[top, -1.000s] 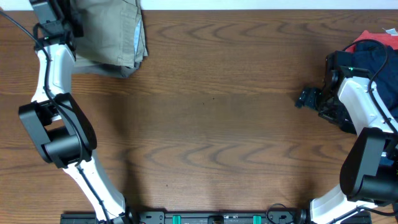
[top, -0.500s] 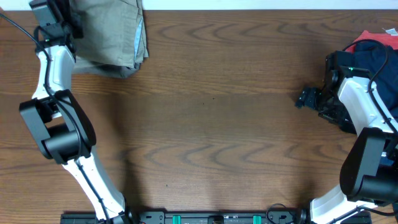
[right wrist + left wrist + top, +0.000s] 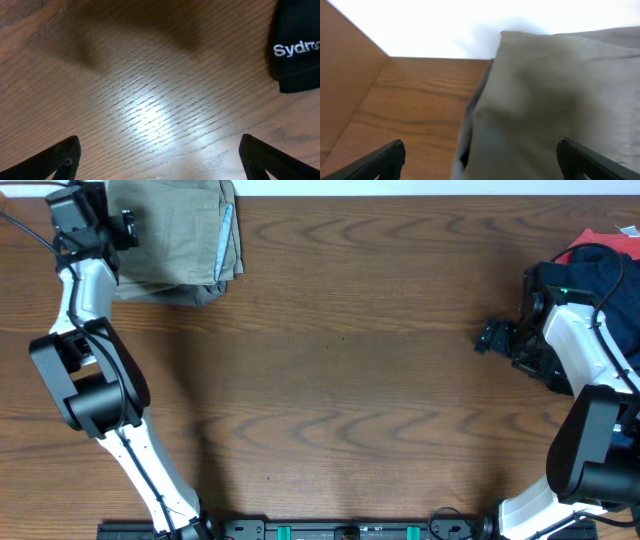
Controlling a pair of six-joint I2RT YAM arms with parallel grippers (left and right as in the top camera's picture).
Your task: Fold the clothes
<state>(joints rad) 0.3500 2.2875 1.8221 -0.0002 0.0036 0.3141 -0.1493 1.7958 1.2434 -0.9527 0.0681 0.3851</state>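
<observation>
1. The khaki-beige trousers point(image 3: 175, 235) are lying folded in a compact stack at the far left corner of the table point(image 3: 340, 380), with their far end reaching the table's far edge. A pale blue strip of lining point(image 3: 222, 240) is showing along the stack's right side.
2. In the left wrist view the same trousers point(image 3: 555, 100) are filling the right half, blurred. Bare wood is showing to their left.
3. The left gripper point(image 3: 115, 225) is hanging at the stack's left side, near the table's left edge. Its fingers point(image 3: 387, 157) are standing spread wide and are gripping nothing. Whether they are touching the cloth cannot be told.
4. The other clothes are resting as a pile point(image 3: 605, 270) of navy and black fabric with a red piece point(image 3: 612, 242) behind it. The pile is sitting at the table's right edge toward the far right corner, and the right arm is partly covering it.
5. In the right wrist view a corner of a black garment point(image 3: 299, 50) with white lettering point(image 3: 295, 49) is lying flat on the wood.
6. The right gripper point(image 3: 492, 338) is hovering just left of that pile, well apart from the trousers. Its fingers point(image 3: 62, 155) are standing wide apart over bare table, holding nothing.
</observation>
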